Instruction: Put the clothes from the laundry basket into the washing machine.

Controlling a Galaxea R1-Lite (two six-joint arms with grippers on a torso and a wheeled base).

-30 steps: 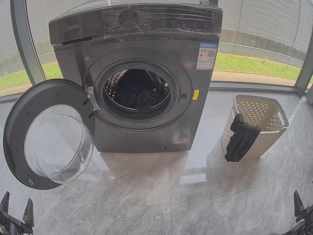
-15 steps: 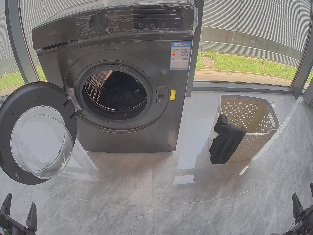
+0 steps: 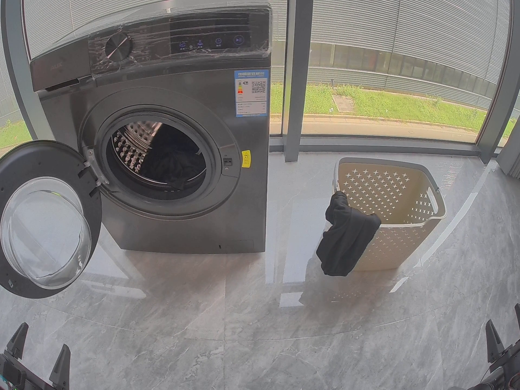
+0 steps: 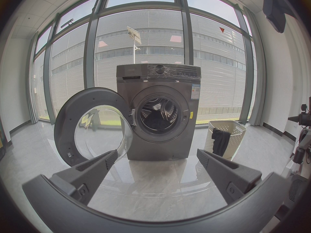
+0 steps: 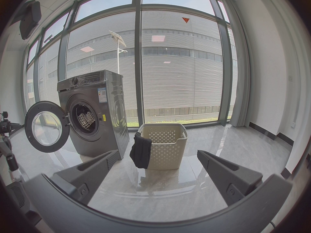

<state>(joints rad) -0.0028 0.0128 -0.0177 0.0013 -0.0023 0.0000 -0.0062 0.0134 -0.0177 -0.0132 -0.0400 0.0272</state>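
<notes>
A grey washing machine [image 3: 162, 131] stands at the left with its round door [image 3: 46, 220] swung open; dark clothes [image 3: 173, 163] lie in the drum. A cream laundry basket [image 3: 403, 234] sits on the floor to its right, with a black garment [image 3: 346, 236] draped over its near rim. My left gripper [image 3: 39, 350] is low at the near left, open and empty. My right gripper [image 3: 504, 331] is low at the near right. In the left wrist view the open left gripper [image 4: 155, 160] faces the washing machine [image 4: 158, 110]. In the right wrist view the open right gripper [image 5: 157, 160] faces the basket [image 5: 165, 144].
Polished grey floor tiles [image 3: 260, 320] stretch between me and the machine. Tall windows with dark frames [image 3: 298, 66] stand behind. The open door juts out toward the near left.
The whole head view has shifted: machine and basket now sit further left in the picture, so the camera has moved sideways to the right. Nothing has been taken hold of.
</notes>
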